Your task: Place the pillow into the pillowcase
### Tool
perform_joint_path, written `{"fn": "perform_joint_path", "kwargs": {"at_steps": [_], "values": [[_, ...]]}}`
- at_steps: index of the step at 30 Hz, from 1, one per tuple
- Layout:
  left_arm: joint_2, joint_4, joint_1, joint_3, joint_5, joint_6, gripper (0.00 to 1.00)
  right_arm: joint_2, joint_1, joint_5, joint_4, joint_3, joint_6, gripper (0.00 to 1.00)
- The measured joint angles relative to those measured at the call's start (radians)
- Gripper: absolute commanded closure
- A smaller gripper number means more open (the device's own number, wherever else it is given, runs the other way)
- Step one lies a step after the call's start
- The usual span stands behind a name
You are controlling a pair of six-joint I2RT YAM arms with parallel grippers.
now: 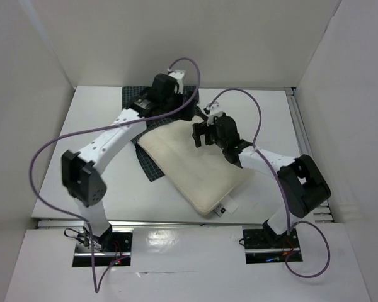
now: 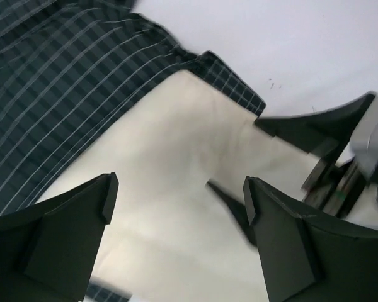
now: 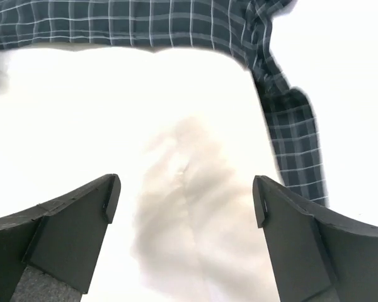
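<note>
The cream pillow (image 1: 198,170) lies slantwise in the middle of the white table (image 1: 101,113), its near end pointing right and carrying a small white tag (image 1: 225,209). Its far end meets the dark navy checked pillowcase (image 1: 133,95), which is bunched at the far side of the table under the left arm. A narrow strip of the pillowcase also shows along the pillow's left edge. Whether the pillow's far end sits inside the pillowcase or only on top of it, I cannot tell.

The left gripper (image 2: 176,195) hangs over the pillow's far end with its jaws spread wide and nothing between them. In its wrist view, checked cloth fills the upper left.

The right gripper (image 3: 186,195) is just right of it, also over the pillow, jaws wide apart and empty. Its view shows pillowcase cloth across the top and down the right side.
</note>
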Motion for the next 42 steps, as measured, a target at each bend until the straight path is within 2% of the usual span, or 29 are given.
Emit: {"fn": "perform_joint_path", "kwargs": {"at_steps": [3,7,9,16,20,23,24,25,26,27,30,34,37,42], "values": [[-0.209,0.008,0.003,-0.143,-0.094,-0.069,0.0,-0.069,0.005,-0.027,-0.061,0.01,-0.079,0.01],[-0.439,0.018,0.034,-0.344,-0.201,-0.197,0.0,-0.159,0.035,-0.183,-0.153,0.037,-0.185,0.01],[-0.531,-0.005,0.062,-0.481,-0.262,-0.289,0.0,-0.157,0.093,-0.232,-0.203,0.086,-0.246,0.01],[-0.717,-0.127,0.134,-0.88,-0.344,-0.505,0.0,0.027,0.373,-0.205,-0.281,0.201,-0.367,0.01],[-0.885,-0.155,0.155,-1.002,-0.344,-0.574,0.0,0.145,0.422,-0.105,-0.318,0.22,-0.391,0.01],[-0.997,-0.166,0.167,-1.034,-0.342,-0.606,0.0,0.212,0.431,-0.005,-0.311,0.237,-0.391,0.01],[-1.017,-0.165,0.169,-1.035,-0.341,-0.615,0.0,0.228,0.435,0.03,-0.306,0.246,-0.389,0.05],[-1.029,-0.164,0.171,-1.036,-0.341,-0.623,0.0,0.246,0.438,0.077,-0.297,0.258,-0.388,0.16],[-1.035,-0.163,0.171,-1.037,-0.341,-0.627,0.0,0.263,0.442,0.124,-0.284,0.27,-0.388,0.77],[-1.036,-0.161,0.171,-1.04,-0.341,-0.628,0.0,0.28,0.444,0.168,-0.272,0.279,-0.39,1.0],[-1.021,-0.152,0.175,-1.057,-0.331,-0.629,0.0,0.328,0.45,0.331,-0.211,0.296,-0.365,1.0],[-0.966,-0.112,0.179,-1.071,-0.298,-0.623,0.0,0.337,0.46,0.421,-0.169,0.296,-0.362,1.0],[-0.904,-0.045,0.181,-1.078,-0.275,-0.609,0.0,0.289,0.459,0.41,-0.142,0.251,-0.347,1.0],[-0.749,0.124,0.222,-1.086,-0.201,-0.544,0.0,0.104,0.395,0.286,-0.208,0.211,-0.261,1.0]]}}
